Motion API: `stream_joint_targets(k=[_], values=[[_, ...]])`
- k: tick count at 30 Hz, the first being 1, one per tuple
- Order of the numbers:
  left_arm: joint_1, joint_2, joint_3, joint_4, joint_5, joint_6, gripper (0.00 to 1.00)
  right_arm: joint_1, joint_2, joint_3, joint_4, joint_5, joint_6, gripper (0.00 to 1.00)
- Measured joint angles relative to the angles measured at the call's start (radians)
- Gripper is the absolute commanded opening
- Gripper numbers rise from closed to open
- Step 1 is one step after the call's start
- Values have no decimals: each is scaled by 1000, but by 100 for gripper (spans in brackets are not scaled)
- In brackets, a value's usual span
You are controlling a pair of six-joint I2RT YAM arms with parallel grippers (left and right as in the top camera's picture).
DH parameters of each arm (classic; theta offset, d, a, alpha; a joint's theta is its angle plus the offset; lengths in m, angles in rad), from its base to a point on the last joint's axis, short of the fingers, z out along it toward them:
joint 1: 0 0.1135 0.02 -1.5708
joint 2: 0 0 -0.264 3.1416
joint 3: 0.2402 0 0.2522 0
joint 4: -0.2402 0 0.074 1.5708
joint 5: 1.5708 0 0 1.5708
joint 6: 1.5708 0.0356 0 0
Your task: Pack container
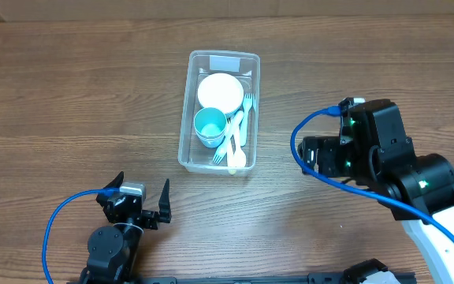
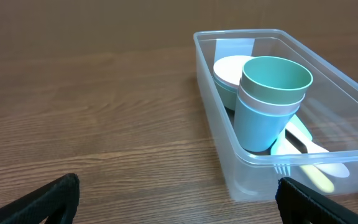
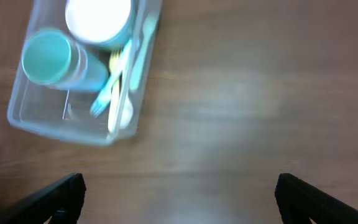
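The container (image 1: 199, 158) lies on the table (image 1: 69, 95) ahead of the left claw (image 1: 142, 196) and left of the right claw (image 3: 179, 193); both gape wide, empty.

Wooden table (image 1: 69, 95), seen from overhead. The brown surface fills the frame, its grain and faint board seams running from 9 o'clock to 3 o'clock. Lighting is soft and even, casting only weak shadows. In the right wrist view, a pale sheen lies on the wood from centre toward 6 o'clock.
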Motion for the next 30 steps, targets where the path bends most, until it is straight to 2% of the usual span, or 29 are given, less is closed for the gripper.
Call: stream_joint_targets(k=[3, 5, 7, 10, 14, 20, 30], values=[[0, 0, 0, 0, 0, 0, 100, 55, -87, -53, 200, 90, 0, 100], [0, 0, 0, 1, 0, 0, 100, 64, -212, -142, 332, 128, -5, 100], [0, 0, 0, 1, 0, 0, 100, 54, -358, -303, 467, 160, -23, 100], [0, 0, 0, 0, 0, 0, 100, 31, -471, -519, 637, 173, -35, 100], [0, 0, 0, 1, 0, 0, 100, 24, -672, -814, 796, 175, -41, 100], [0, 0, 0, 0, 0, 0, 100, 13, -937, -964, 826, 186, -46, 100], [0, 0, 0, 1, 0, 0, 100, 5, -1095, -1081, 828, 201, -45, 100]])
